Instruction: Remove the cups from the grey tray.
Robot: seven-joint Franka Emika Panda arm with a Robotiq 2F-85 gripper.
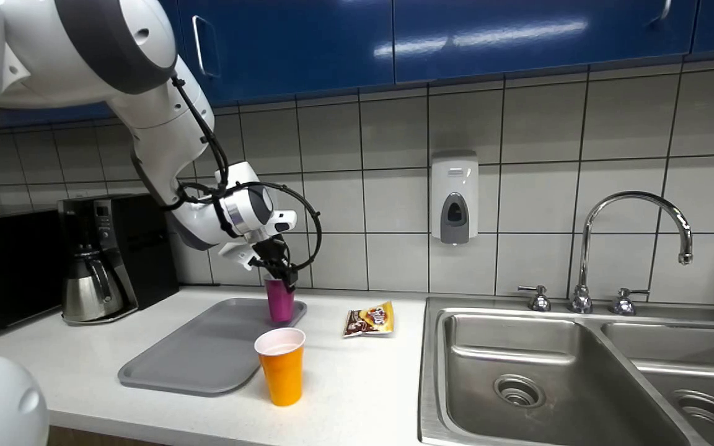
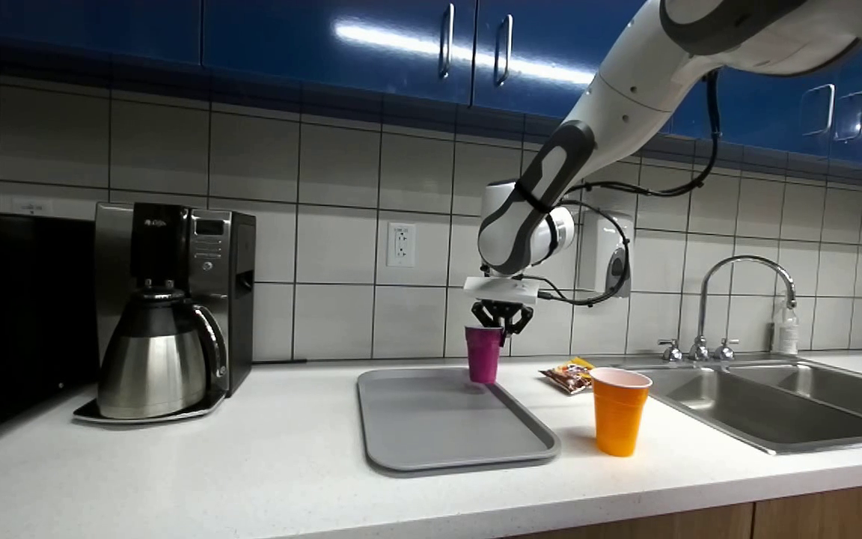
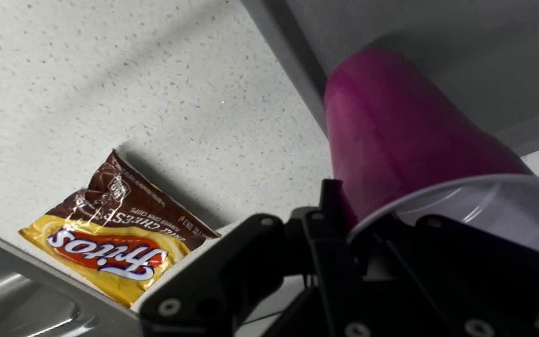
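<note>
Purple cup (image 2: 483,358) in fingers (image 3: 329,211), orange cup (image 2: 618,415) beside tray (image 2: 431,427), snack bag (image 1: 369,320) nearby

Both exterior views stand back, facing the tiled wall (image 1: 388,204) obliquely across the worktop (image 2: 251,479) from above its surface; shared coverage: coffee maker (image 2: 210,288) to sink (image 1: 518,347), grey tray (image 2: 438,427) between. The wrist view faces down at close range, past the claw (image 3: 356,220), covering the purple cup (image 3: 405,126), snack bag (image 3: 120,229) and sink edge.

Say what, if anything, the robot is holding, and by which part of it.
The magenta cup, by the wall at its rim: pinched between the fingers, one outside, the other inside.
</note>
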